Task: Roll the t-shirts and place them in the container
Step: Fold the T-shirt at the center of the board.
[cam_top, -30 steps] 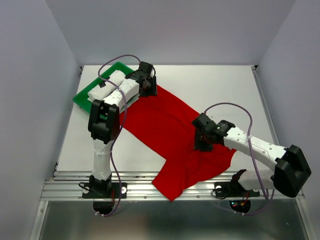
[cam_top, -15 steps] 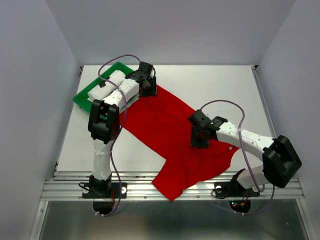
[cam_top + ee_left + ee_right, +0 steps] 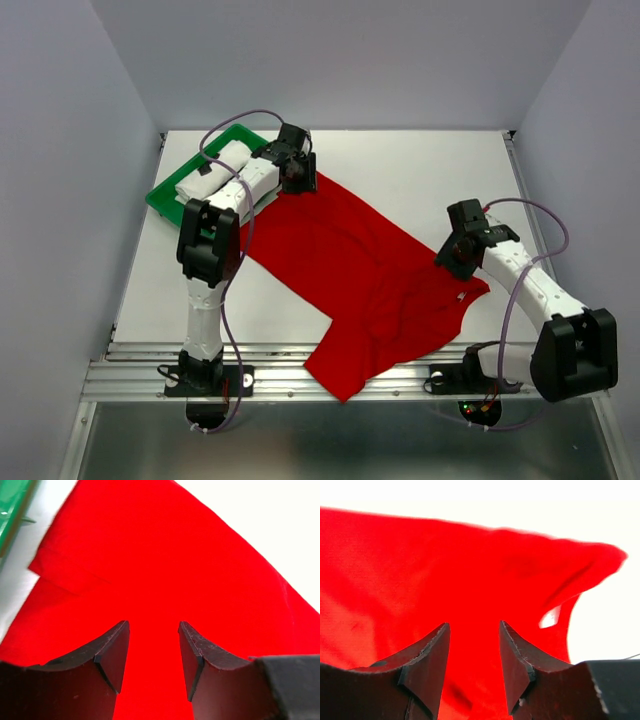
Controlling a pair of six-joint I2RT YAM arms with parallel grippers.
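- Overhead: red t-shirt [image 3: 340, 270] lies flat on the worktop [image 3: 420, 160], running 11 to 5 o'clock.
- Wrist views alone reveal the jaws: left gripper [image 3: 152, 627] and right gripper [image 3: 472, 630] both spread, nothing pinched.
- Right gripper's swung from the shirt's centre to its 3 o'clock edge.

Table [image 3: 420, 170]: white and flat, with a metal rail along its near edge.
Red t-shirt [image 3: 340, 270]: lies spread out directly on the table, running diagonally from far left to near middle. It is creased toward its right side, and its near corner reaches over the rail.
Green tray [image 3: 160, 196]: sits at an angle in the table's far left corner, just beside the shirt's far end.
Count: 2 things rest directly on the table.
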